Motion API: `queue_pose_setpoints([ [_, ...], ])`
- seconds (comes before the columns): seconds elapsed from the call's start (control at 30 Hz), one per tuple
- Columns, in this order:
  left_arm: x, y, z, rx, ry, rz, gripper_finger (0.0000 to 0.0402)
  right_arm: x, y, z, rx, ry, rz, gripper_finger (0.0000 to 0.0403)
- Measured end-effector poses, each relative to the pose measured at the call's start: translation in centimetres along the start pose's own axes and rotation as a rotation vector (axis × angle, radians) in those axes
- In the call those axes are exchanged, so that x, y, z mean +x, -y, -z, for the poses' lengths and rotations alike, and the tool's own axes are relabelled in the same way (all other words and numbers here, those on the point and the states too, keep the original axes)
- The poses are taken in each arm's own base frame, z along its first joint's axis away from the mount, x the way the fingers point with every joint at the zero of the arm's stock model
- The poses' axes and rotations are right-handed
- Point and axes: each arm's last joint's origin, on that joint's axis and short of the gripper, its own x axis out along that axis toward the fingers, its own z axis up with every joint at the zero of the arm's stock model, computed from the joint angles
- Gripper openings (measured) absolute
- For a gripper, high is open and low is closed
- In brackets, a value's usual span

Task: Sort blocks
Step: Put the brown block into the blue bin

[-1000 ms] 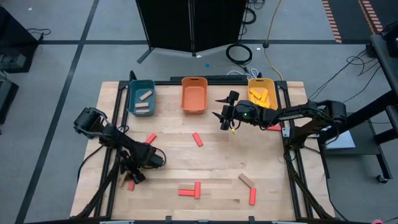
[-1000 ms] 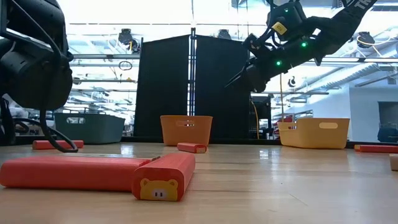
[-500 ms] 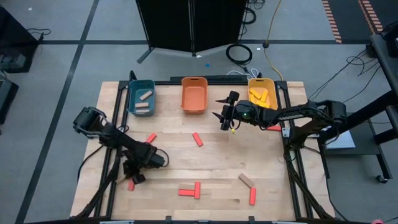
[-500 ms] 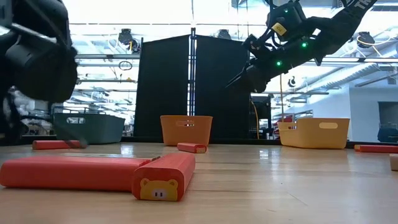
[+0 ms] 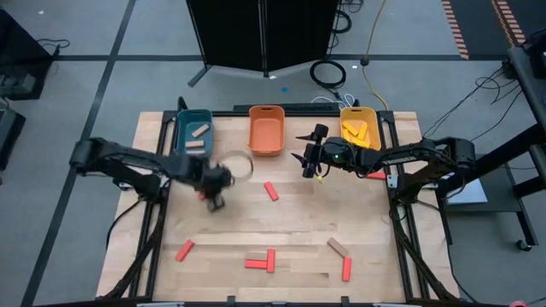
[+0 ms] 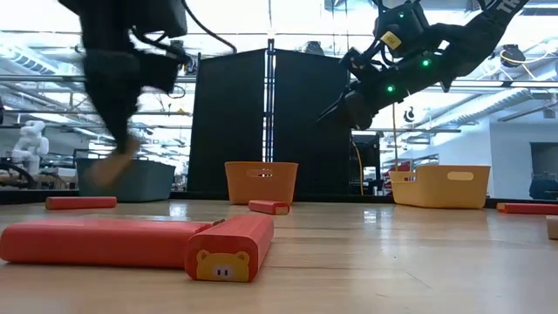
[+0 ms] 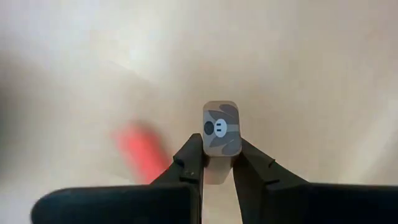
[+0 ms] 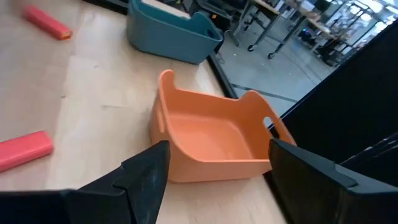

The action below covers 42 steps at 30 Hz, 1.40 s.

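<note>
Your left tool is clamped tight on a tan wood block, which stands end-on between its fingers with a printed animal face on the end; it hangs above the counter near the teal bin. Your right tool hovers with its fingers spread wide and nothing between them, between the orange bin and the yellow bin. Tan blocks lie in the teal bin and yellow blocks in the yellow bin. Red blocks lie scattered over the counter, two of them forming a T near the front edge, with one tan block beside another red one.
</note>
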Motion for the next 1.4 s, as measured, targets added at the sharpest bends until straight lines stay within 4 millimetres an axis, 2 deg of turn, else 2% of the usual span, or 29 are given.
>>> queue_pose_setpoints([
  [0.17, -2.0, -6.0, -2.7, -0.205, 0.297, -0.281, 0.0046, 0.1, 0.5, 0.1, 0.003, 0.001, 0.025, 0.0267],
  [0.33, -2.3, -10.7, -3.4, -0.355, 0.306, -0.371, 0.0045, 0.1, 0.8, 0.4, -0.051, -0.053, 0.107, 0.0267],
  [0.43, -2.5, -12.7, -3.2, -0.419, 0.298, -0.436, 0.0045, 0.0, 1.2, 0.4, -0.087, -0.075, 0.162, 0.0267],
  [0.53, -2.8, -14.2, -3.1, -0.441, 0.298, -0.469, 0.0045, 0.0, 2.3, 0.4, -0.052, -0.068, 0.204, 0.0267],
  [0.7, -3.3, -15.2, -3.6, -0.413, 0.373, -0.443, 0.0045, 0.4, 4.6, 1.5, 0.028, -0.088, 0.264, 0.0267],
  [0.87, -6.0, -15.5, -4.6, -0.368, 0.514, -0.262, 0.0045, 0.5, 6.2, 2.2, 0.086, -0.087, 0.269, 0.0267],
  [0.93, -7.1, -15.7, -4.6, -0.384, 0.52, -0.272, 0.0045, 0.5, 6.6, 2.5, 0.09, -0.094, 0.283, 0.0267],
  [1.03, -8.1, -16.3, -3.9, -0.43, 0.442, -0.369, 0.0045, 0.5, 7.2, 2.7, 0.099, -0.094, 0.304, 0.0267],
  [1.2, -7.6, -17.3, -2.4, -0.537, 0.312, -0.438, 0.0045, 0.5, 7.4, 2.9, 0.105, -0.106, 0.31, 0.0267],
  [1.4, -4.1, -18.4, -1.6, -0.588, 0.127, -0.404, 0.0045, 0.5, 7.3, 2.8, 0.109, -0.087, 0.277, 0.0267],
])
